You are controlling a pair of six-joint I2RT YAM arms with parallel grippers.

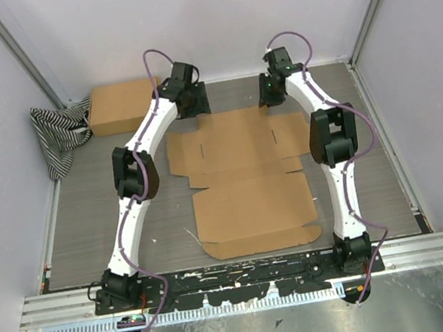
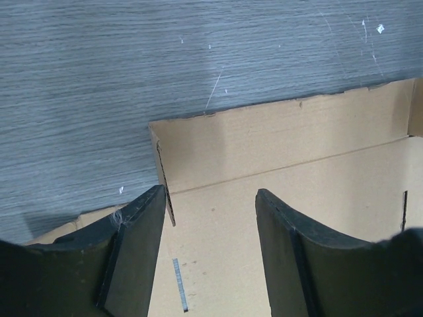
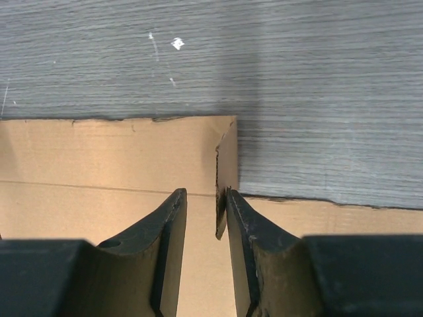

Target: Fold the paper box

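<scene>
Now left jaws gape over the box [image 1: 245,181]; right jaws, half-open, straddle a flap [image 3: 228,162]; skewed closing may crumple it.

My left gripper [image 1: 191,97] and right gripper [image 1: 271,88] hang at the far edge of the flat paper box [image 1: 245,181]; a closed cardboard box [image 1: 121,106] and striped cloth [image 1: 59,136] sit far left.

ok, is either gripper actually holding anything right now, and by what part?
Nothing gripped yet. Left gripper hangs open over the cardboard sheet. Right gripper straddles a raised corner flap; one finger seems to touch it, jaws not closed.
</scene>
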